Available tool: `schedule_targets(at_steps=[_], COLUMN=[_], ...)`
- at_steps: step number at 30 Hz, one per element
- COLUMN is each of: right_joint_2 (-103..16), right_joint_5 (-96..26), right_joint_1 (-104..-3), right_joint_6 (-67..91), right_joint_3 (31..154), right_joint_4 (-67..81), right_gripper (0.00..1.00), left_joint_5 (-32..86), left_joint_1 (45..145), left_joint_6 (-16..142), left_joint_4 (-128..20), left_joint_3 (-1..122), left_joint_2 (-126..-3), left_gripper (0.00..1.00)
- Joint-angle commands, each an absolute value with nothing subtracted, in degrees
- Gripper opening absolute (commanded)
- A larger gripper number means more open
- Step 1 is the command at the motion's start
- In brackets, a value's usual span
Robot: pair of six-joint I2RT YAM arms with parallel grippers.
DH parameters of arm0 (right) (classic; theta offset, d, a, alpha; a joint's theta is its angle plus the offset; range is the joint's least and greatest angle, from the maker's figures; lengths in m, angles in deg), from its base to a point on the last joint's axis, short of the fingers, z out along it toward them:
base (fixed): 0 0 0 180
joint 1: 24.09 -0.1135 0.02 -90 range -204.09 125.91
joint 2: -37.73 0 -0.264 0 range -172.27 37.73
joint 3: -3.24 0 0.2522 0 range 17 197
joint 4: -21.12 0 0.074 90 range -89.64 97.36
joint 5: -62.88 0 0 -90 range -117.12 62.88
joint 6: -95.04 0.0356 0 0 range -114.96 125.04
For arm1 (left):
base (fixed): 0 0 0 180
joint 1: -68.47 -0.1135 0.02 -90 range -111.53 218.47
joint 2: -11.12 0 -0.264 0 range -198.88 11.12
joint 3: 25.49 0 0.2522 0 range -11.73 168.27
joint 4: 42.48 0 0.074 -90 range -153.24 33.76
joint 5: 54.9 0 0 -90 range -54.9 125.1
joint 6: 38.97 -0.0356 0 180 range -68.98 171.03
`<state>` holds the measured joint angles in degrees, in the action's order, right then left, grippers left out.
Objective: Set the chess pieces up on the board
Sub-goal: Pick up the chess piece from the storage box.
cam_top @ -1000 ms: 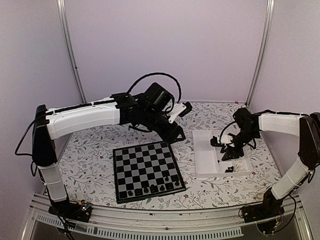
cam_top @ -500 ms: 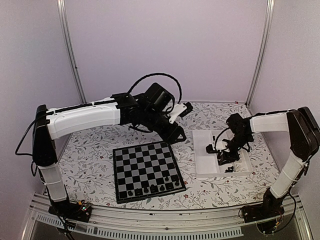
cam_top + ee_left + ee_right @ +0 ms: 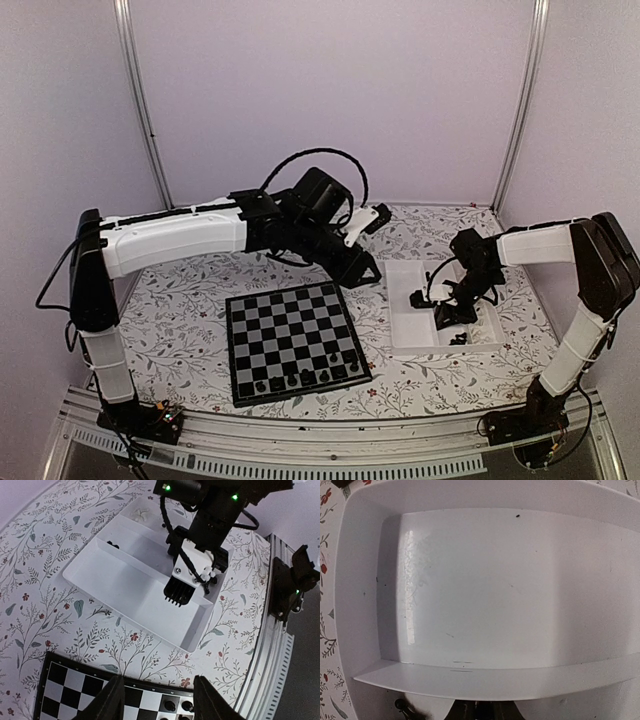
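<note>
**Right arm reaches into the tray, left arm waits with fingers spread**

The board (image 3: 290, 335) lies on the flowered table (image 3: 180, 300) close to the near edge, a little left of the middle. Mainly its row nearest to that edge is occupied. Several black chess pieces (image 3: 305, 378) stand there side by side, and one more stands one row further in. I judge from this that the task is in its early part. The white tray (image 3: 408, 330) sits just beside the board, toward the right edge of the table.

The right gripper (image 3: 445, 306) is low inside the tray and points down. It is probably there because the remaining pieces are kept in the tray (one small dark piece shows in the tray's end toward the near right corner). Its own camera sees mostly the bare white floor of one compartment. The fingers are only a dark sliver at the bottom of that view, so I cannot tell if they are apart, together, or closed on something.

The left gripper (image 3: 158, 690) hovers above the strip of table between board and tray, more toward the far edge. Its two fingers (image 3: 114, 700) are clearly apart and hold nothing. This place seems chosen to be near both things without blocking the right arm.

A few cream pieces (image 3: 140, 514) lie in the tray's compartment toward the right edge, and they are not the wanted ones. Pinching so small a piece beside a tray wall will need a careful, centred closing.
</note>
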<state>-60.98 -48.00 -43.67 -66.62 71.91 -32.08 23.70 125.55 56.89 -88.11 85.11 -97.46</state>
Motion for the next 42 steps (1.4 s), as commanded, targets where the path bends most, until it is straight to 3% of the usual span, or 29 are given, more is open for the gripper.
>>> schedule_targets(at_steps=[1,3,9,26,34,38,42], right_joint_2=[-61.60,-61.75,-61.91,-60.29,-61.31,-61.40,-59.36], right_joint_5=[-45.81,-45.27,-42.86,-38.45,-38.20,-38.00,-41.70], right_joint_1=[-43.23,-42.84,-42.59,-41.76,-41.76,-41.38,-40.15], right_joint_6=[-64.78,-63.76,-62.74,-62.15,-60.73,-59.90,-58.84], right_joint_3=[72.10,72.28,71.51,70.71,71.06,70.92,73.09], right_joint_4=[-33.96,-34.41,-34.58,-36.59,-36.52,-36.34,-37.78], right_gripper=[0.21,0.27,0.31,0.33,0.25,0.16,0.15], left_joint_5=[20.82,20.33,19.81,18.75,18.44,19.33,20.28], left_joint_1=[125.08,125.10,125.22,125.25,125.21,125.17,124.96], left_joint_6=[57.96,58.02,57.80,58.19,57.98,58.15,60.36], left_joint_4=[-83.70,-83.36,-83.23,-80.79,-80.23,-78.76,-76.03], left_joint_3=[85.69,85.74,84.53,79.68,79.02,78.01,78.20], left_joint_2=[-99.24,-99.46,-99.01,-96.75,-96.66,-96.29,-97.28], left_gripper=[0.49,0.49,0.49,0.49,0.49,0.49,0.49])
